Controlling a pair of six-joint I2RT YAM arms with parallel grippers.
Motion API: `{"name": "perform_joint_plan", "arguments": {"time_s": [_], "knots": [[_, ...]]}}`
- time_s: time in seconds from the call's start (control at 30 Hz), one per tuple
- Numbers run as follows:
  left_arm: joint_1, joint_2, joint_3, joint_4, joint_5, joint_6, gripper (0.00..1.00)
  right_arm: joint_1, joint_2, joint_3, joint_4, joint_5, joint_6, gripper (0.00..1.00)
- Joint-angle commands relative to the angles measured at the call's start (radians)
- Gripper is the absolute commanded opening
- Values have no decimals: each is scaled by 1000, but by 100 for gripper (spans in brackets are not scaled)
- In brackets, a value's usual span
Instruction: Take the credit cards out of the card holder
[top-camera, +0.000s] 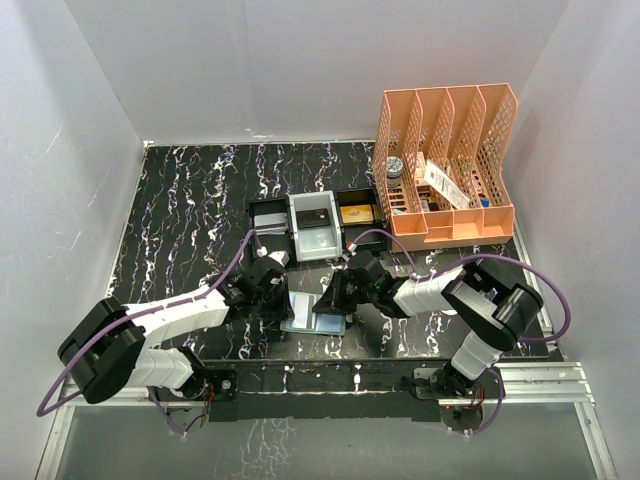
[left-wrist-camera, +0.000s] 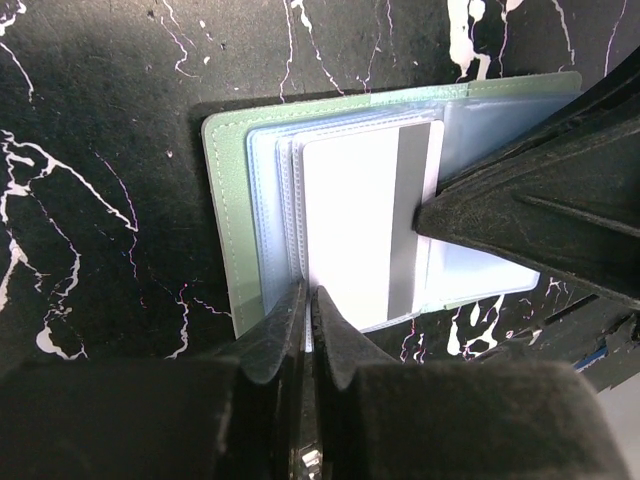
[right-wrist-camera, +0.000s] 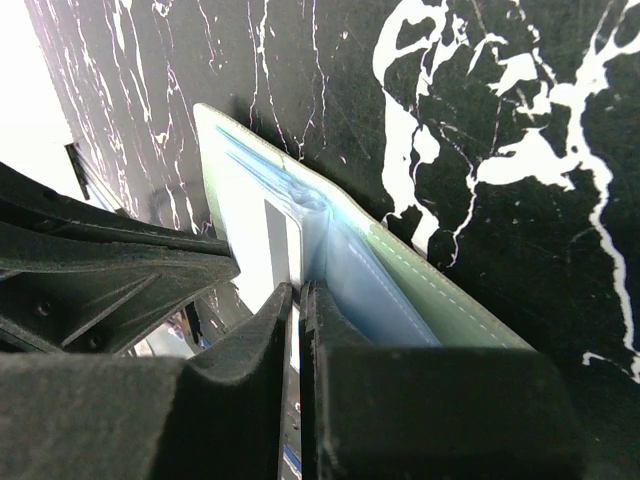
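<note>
The card holder lies open on the black marbled table between my two grippers. In the left wrist view it shows a sage-green rim and pale blue pockets. A white credit card with a grey stripe sticks out of the pockets. My left gripper is shut on a thin pale pocket edge at the card's near corner. My right gripper is shut on the card's striped edge, beside the green cover. Each gripper shows in the top view, the left and the right.
A white tray stands just behind the card holder, flanked by a black tray on its left and another on its right. An orange file rack with small items stands at the back right. White walls enclose the table.
</note>
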Motion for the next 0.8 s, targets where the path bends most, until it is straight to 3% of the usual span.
{"name": "perform_joint_plan", "arguments": {"time_s": [0.0,0.77], "knots": [[-9,19,-40,-40,1,-16,2,7,-39,5,-14,-8,-48,0],[-9,6,-52,-57,-17,-27,0,-85,-116,-75,-51,-92,-116,0]]}}
